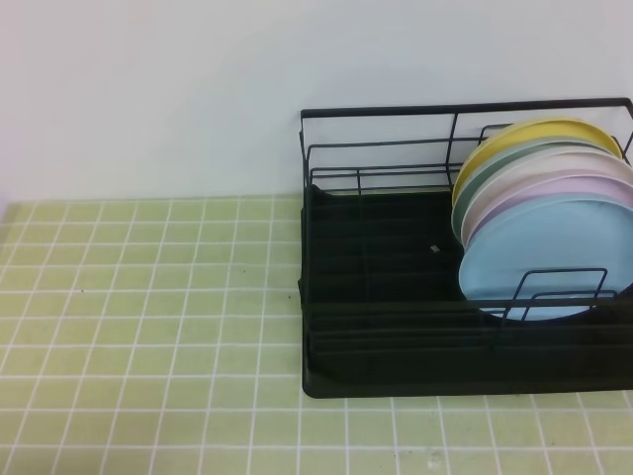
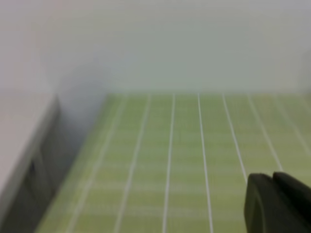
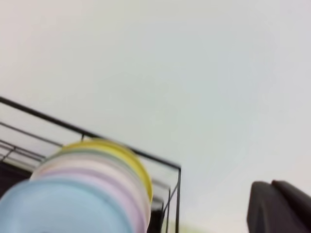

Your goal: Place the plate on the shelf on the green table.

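Note:
The light blue plate (image 1: 539, 259) stands upright in the black wire shelf (image 1: 396, 297), foremost in a row of several plates at the shelf's right end. The shelf rests on the green table (image 1: 148, 327) against the white wall. The right wrist view shows the blue plate (image 3: 58, 208) blurred at lower left, inside the shelf rails (image 3: 176, 194). Neither gripper shows in the exterior view. Only a dark fingertip (image 2: 277, 204) of the left gripper shows over the table (image 2: 170, 160). A dark fingertip (image 3: 279, 206) of the right gripper shows to the right of the plates, touching nothing.
Behind the blue plate stand pale pink (image 1: 554, 188), white, grey-green and yellow (image 1: 534, 134) plates. The shelf's left half holds no plates. A white wall (image 1: 198, 89) runs behind the table. A white ledge (image 2: 19, 131) borders the table's left side.

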You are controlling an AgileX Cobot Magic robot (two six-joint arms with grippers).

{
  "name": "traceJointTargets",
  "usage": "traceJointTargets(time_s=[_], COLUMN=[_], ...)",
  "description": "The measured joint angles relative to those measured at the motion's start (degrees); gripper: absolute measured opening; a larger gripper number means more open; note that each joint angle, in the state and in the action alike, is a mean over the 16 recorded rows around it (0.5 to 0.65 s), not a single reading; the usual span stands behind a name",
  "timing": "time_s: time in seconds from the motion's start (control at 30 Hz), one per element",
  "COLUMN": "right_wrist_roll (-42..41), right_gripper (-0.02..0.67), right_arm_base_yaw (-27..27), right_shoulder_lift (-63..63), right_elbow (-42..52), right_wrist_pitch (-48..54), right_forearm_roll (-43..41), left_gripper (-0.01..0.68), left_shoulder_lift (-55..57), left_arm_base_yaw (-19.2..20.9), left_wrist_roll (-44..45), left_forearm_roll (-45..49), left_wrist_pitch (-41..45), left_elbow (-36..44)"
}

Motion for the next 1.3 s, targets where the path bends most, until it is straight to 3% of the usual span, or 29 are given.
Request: traceJointTargets(time_s=[0.3, 0.57, 0.87, 1.3], right_wrist_roll=[18.25, 30.37, 36.46, 36.85], right_gripper=[-0.004, -0.004, -0.004, -0.004], right_arm_base_yaw=[0.00, 0.00, 0.00, 0.00], right_shoulder_lift=[-12.66, -21.76, -25.88, -25.96], right_elbow=[20.13, 32.61, 35.31, 35.31], right_wrist_pitch=[-7.38, -9.81, -5.40, 2.00], right_forearm_roll=[-13.04, -19.39, -23.13, -22.55], left_gripper=[-0.001, -0.001, -0.001, -0.001], left_shoulder_lift=[-0.76, -0.60, -0.46, -0.52], left_arm_base_yaw=[-0.04, -0.01, 0.04, 0.06], left_wrist_roll=[-2.49, -2.56, -2.56, -2.56], left_forearm_roll=[0.71, 0.96, 1.00, 1.07], left_wrist_pitch=[9.24, 9.87, 9.78, 9.74], left_elbow=[0.10, 0.22, 0.22, 0.22])
